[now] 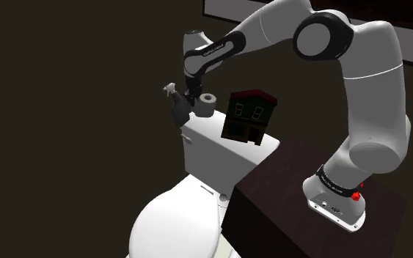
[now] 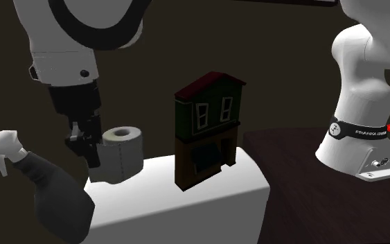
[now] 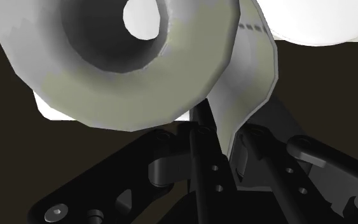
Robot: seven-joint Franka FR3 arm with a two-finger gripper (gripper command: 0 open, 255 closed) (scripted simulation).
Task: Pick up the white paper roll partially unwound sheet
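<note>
You'll find the paper roll (image 2: 120,154) standing on end on the smooth white tank lid (image 2: 207,197), at the end of the lid nearest the dark spray bottle (image 2: 48,197). It is a matte, pale grey-white cylinder; its long axis runs vertical and its hollow core opens upward. A thin loose sheet (image 3: 244,83) peels off its side and curves toward the black gripper (image 2: 91,158), which sits just beside the roll. In your wrist view the two fingers (image 3: 204,165) stand narrowly apart with that sheet between them, apparently pinching it. A boxy toy house (image 2: 207,132) stands further along the lid
</note>
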